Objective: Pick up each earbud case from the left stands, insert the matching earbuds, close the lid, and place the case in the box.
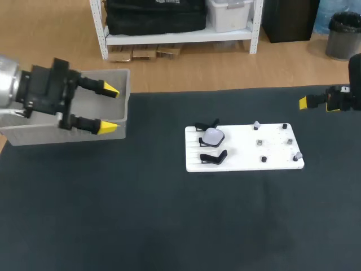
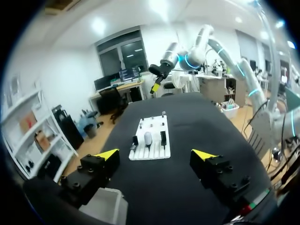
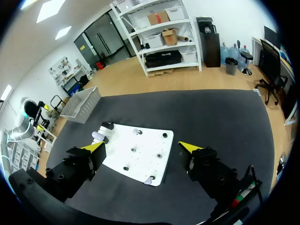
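two grippers in view, both with fingers spread apart. left gripper (image 1: 110, 108) hung over the grey box (image 1: 122, 79), which sat at the far left corner of the table (image 1: 141, 226); in the left wrist view a corner of the box showed under one finger. right gripper (image 3: 143, 147) was up near the table's far right edge, well apart from everything else, with the white board (image 1: 242, 148) ahead of and below its fingers in its wrist view. the board lay flat, right of the table's middle. one whitish earbud case (image 1: 213, 136) sat at the board's left end, between two black stands (image 1: 213, 157), touching neither gripper; couldn't tell if its lid was up or down. six small pieces (image 1: 260, 142) stood spread over the board's right half, two lighter ones at its far edge and near right corner, the rest dark; too small to tell which were earbuds.
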`<state>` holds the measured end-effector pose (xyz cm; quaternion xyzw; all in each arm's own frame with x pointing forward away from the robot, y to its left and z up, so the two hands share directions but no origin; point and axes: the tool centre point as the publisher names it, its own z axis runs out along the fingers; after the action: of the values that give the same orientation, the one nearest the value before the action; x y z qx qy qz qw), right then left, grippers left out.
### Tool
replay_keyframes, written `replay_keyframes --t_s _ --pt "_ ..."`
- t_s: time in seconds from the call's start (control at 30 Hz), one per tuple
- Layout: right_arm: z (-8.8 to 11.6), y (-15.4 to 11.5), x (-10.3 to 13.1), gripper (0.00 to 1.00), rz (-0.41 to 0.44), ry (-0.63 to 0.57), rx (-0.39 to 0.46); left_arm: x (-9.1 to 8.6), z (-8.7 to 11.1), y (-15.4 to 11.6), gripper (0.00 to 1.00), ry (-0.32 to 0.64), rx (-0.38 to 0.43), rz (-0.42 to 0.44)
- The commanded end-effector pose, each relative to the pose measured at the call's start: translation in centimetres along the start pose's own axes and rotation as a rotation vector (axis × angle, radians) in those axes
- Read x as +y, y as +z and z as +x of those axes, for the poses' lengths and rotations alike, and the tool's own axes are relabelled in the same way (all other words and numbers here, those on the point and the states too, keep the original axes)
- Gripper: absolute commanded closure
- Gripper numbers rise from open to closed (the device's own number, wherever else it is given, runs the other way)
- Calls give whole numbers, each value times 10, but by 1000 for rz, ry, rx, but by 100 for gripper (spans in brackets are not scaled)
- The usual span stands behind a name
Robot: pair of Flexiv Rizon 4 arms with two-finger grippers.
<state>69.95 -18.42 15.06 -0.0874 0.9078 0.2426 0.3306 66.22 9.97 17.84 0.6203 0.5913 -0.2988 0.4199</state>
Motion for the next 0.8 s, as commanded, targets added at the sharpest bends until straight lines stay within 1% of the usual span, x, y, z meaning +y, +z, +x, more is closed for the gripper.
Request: replay_keyframes --t_s 0.03,0.07,0.2,0.23,0.43,0.5,0.53,0.8 --pt "0 0 -1 0 -2 -1 0 10 6 44 0 -45 42 -2" --pt "0 0 -1 0 -2 -1 0 10 7 50 0 -49 59 12" --pt "0 0 -1 0 -2 -1 0 13 16 75 0 -61 61 10" --pt "0 0 -1 0 -2 -1 0 12 19 82 0 -61 72 12" --pt "0 0 -1 0 -2 -1 0 10 30 119 0 -76 50 -19" --pt "0 0 -1 0 -2 -1 0 11 32 130 0 -97 34 -25" --pt "0 0 -1 0 -2 -1 0 11 32 135 0 -99 31 -6" --pt "0 0 -1 0 -2 -1 0 11 32 135 0 -99 31 -6"
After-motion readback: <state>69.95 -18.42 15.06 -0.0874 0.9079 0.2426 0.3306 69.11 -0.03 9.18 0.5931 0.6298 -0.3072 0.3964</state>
